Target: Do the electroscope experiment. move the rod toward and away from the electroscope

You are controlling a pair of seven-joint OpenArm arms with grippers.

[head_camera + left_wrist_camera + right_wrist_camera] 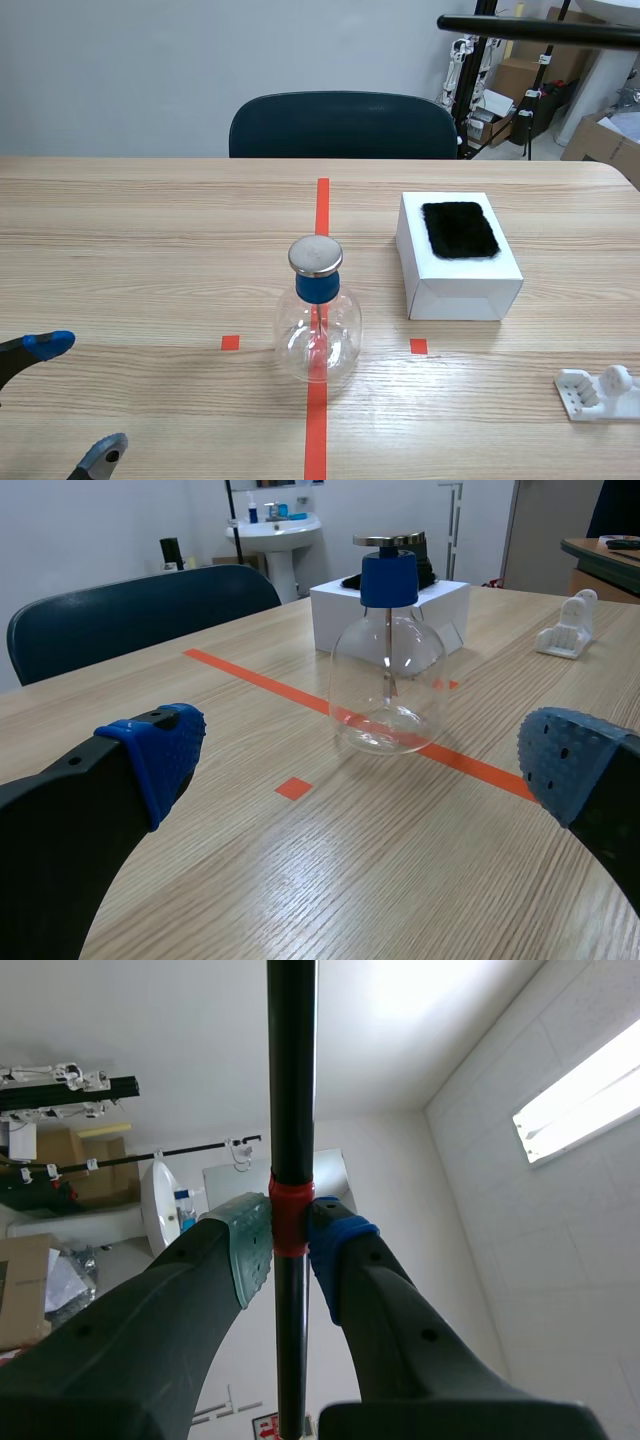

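Note:
The electroscope [318, 310] is a clear glass flask with a blue neck and a flat metal cap, standing on the red centre tape line; it also shows ahead of my left gripper as the electroscope [387, 650]. My left gripper [65, 400] rests low at the table's near left, open and holding nothing, its blue pads [165, 750] wide apart. A black rod [540, 30] runs level across the upper right of the scene view. My right gripper [290, 1255] is raised and tilted up, shut on the rod [291, 1080] at its red band.
A white box [457, 262] with a black fur pad [459, 229] on top stands right of the flask. A white plastic stand [598, 392] lies at the near right. A dark chair [343, 125] sits behind the table's far edge.

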